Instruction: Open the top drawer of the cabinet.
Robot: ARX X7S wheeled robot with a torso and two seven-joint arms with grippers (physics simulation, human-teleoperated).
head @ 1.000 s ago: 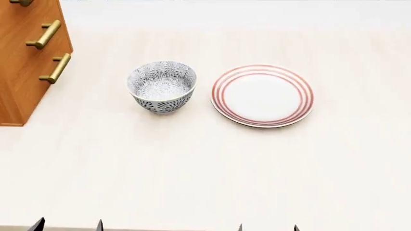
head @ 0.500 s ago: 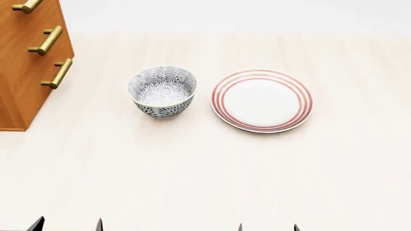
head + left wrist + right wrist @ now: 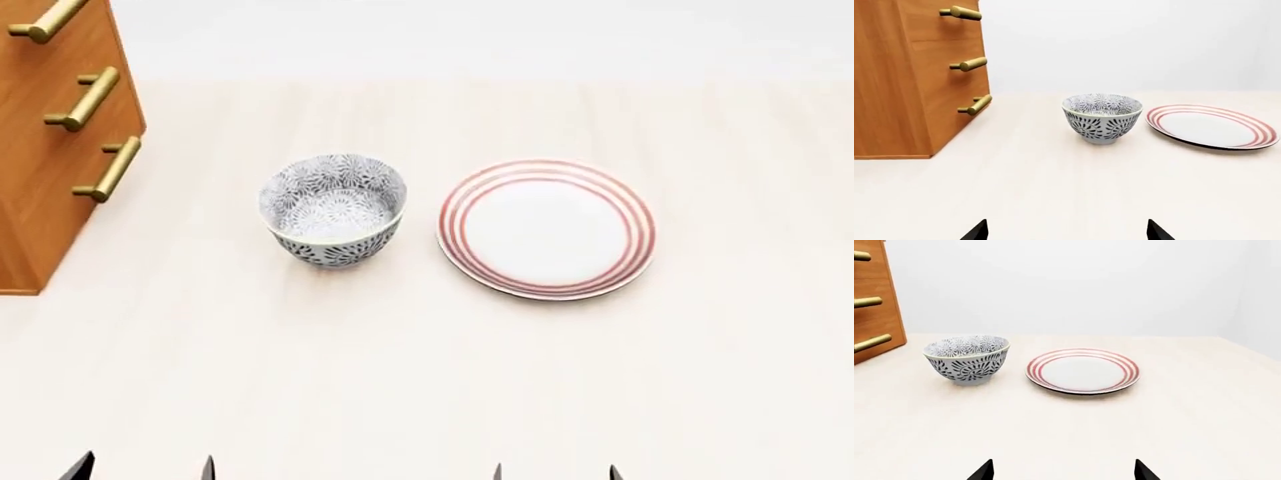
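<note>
Top drawer [image 3: 947, 22]: uppermost of three in the cabinet, front flush with the two below, so it sits closed. Its brass bar handle [image 3: 961, 12] sticks out from the front. In the head view only the lower end of that handle [image 3: 40, 22] shows, at the 10 o'clock corner.

Cabinet [image 3: 40, 160]: orange-brown wood, standing on the pale table [image 3: 427, 370] at the far 9 to 10 o'clock side of the head view, drawer fronts facing toward 3 o'clock. The middle handle [image 3: 80, 98] and bottom handle [image 3: 107, 168] are fully in sight.

Left gripper [image 3: 1066, 231]: only two dark fingertips show at the near edge of the table, set wide apart, holding nothing. The top drawer lies well apart from it, far off toward 10 o'clock and higher up; nothing touches the handle.

Right gripper [image 3: 1063, 471]: two dark fingertips spread wide, holding nothing, at the near table edge. The cabinet [image 3: 874, 300] is farther still from this one, off toward 10 o'clock.

Bowl [image 3: 332, 210]: blue-and-white patterned, upright, near the cabinet at its 3 o'clock side, not touching it.

Plate [image 3: 547, 228]: white with red rings, flat on the table just beside the bowl at its 3 o'clock, a small gap between them.
</note>
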